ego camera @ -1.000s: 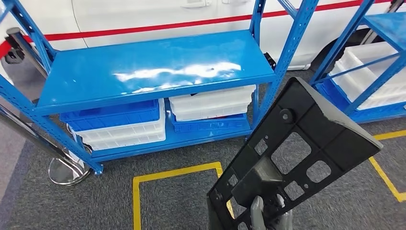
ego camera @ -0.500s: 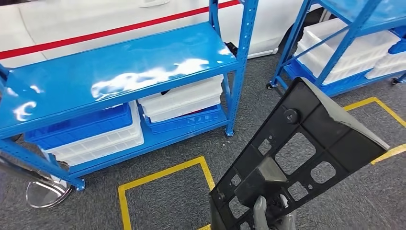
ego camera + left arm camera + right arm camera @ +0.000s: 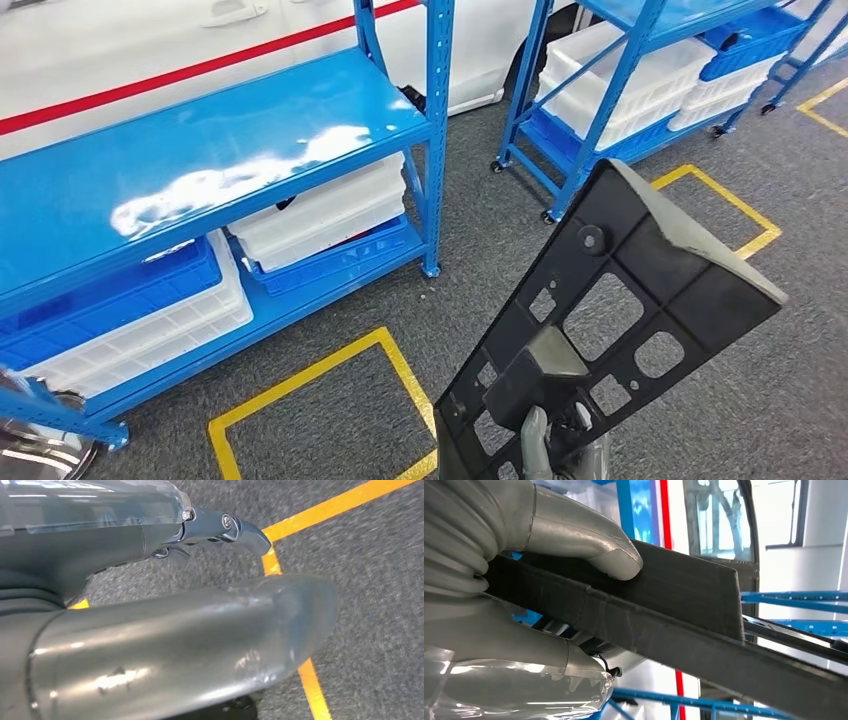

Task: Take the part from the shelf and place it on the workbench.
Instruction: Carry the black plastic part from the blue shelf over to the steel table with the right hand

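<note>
Part (image 3: 610, 330) held by right hand (image 3: 555, 455) at its lower end, fingers clamped on it; long axis rises up and rightward, off the shelf (image 3: 200, 160). Left hand (image 3: 165, 635) empty, hanging over floor; surface visible

Head view looks down at the floor (image 3: 340, 420); wrist views sit close behind each robot hand.

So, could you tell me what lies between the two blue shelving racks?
Only bare grey carpet separates the near rack from the far rack, in the head view.
</note>
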`<state>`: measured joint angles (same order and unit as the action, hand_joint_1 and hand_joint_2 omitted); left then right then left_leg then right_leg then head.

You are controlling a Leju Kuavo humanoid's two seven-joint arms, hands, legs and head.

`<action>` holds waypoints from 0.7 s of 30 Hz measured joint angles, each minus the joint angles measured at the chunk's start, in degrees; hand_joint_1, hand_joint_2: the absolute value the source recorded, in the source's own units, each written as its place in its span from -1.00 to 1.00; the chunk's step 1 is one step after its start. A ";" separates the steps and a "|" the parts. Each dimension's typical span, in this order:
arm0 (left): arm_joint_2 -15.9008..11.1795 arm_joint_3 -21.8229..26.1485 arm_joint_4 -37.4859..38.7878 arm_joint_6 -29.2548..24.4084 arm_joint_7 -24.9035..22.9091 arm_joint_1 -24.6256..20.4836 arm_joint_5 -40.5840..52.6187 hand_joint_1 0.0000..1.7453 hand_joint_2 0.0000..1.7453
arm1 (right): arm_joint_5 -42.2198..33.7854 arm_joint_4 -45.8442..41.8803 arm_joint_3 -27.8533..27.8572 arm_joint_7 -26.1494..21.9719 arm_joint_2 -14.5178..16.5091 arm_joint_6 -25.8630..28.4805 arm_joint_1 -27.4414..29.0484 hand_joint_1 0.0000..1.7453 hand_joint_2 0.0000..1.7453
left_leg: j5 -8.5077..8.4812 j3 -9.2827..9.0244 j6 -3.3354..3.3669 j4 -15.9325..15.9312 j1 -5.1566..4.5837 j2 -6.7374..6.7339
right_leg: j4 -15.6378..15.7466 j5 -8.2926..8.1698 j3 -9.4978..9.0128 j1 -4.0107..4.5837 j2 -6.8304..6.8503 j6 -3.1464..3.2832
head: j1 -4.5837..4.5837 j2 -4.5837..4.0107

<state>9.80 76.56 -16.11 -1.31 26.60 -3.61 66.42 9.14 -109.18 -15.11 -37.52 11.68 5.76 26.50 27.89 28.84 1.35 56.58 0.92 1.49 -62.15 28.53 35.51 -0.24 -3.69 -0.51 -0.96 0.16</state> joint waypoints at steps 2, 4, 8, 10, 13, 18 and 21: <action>-0.34 0.16 0.00 0.22 -0.21 0.11 -0.02 -1.00 -1.00 | 0.36 0.85 -0.47 -0.02 -0.02 1.03 -0.72 1.00 1.00 | -0.10 0.16 0.24 -0.04 -0.20 -1.77 | -6.78 3.67 3.23 -0.20 2.75 -0.46 | -0.32 0.00; -0.69 0.25 0.00 0.54 -0.44 0.09 0.07 -1.00 -1.00 | 0.60 1.79 -0.86 -0.04 -0.08 2.14 -1.25 1.00 1.00 | -0.08 0.35 0.19 0.04 -0.28 -3.58 | -11.55 5.09 5.30 -0.58 3.39 -0.83 | -0.33 0.00; -0.99 0.26 0.05 1.07 -0.52 -0.47 0.36 -1.00 -1.00 | 0.83 2.98 -1.29 -0.06 -0.29 3.91 -1.75 1.00 1.00 | 0.29 0.08 -0.41 0.21 -0.44 -6.21 | -0.38 -0.22 -1.45 -0.71 6.16 -0.68 | -0.34 0.00; -1.07 0.24 0.08 1.09 -0.51 -0.74 0.60 -1.00 -1.00 | 0.94 3.13 -1.54 -0.07 -0.40 4.54 -1.95 1.00 1.00 | 0.53 -0.16 -1.08 0.35 -0.66 -7.09 | 3.61 -0.96 -3.52 -0.24 7.35 0.07 | -0.28 0.00; -1.12 0.21 0.10 1.08 -0.50 -1.23 0.87 -1.00 -1.00 | 1.06 3.15 -1.76 -0.08 -0.55 5.19 -1.82 1.00 1.00 | 0.88 -0.42 -2.07 0.54 -0.59 -8.01 | 4.00 -1.20 -3.23 -0.09 5.80 1.23 | -0.24 0.01; -1.15 0.19 0.23 1.01 -0.38 -1.26 1.07 -1.00 -1.00 | 1.60 2.98 -1.92 -0.05 -0.57 5.90 -1.34 1.00 1.00 | 8.64 5.54 -2.89 14.32 -0.15 -2.21 | 4.59 -1.93 -3.00 -0.33 2.80 2.59 | 0.33 0.00; -1.15 0.19 0.48 0.99 -0.40 -1.14 1.38 -1.00 -1.00 | 1.61 2.79 -1.92 -0.05 -0.57 6.30 -0.64 1.00 1.00 | 6.47 5.88 -2.74 14.60 -0.14 -1.68 | 4.24 -1.93 -2.97 -0.15 0.31 2.59 | 0.33 0.00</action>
<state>8.65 76.75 -15.63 -0.32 26.20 -4.75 67.80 10.74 -106.39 -17.03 -37.57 11.10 12.06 25.86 34.36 34.72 -1.39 71.17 0.79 -0.18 -57.91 26.60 32.54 -0.39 -3.37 2.08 -0.63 0.16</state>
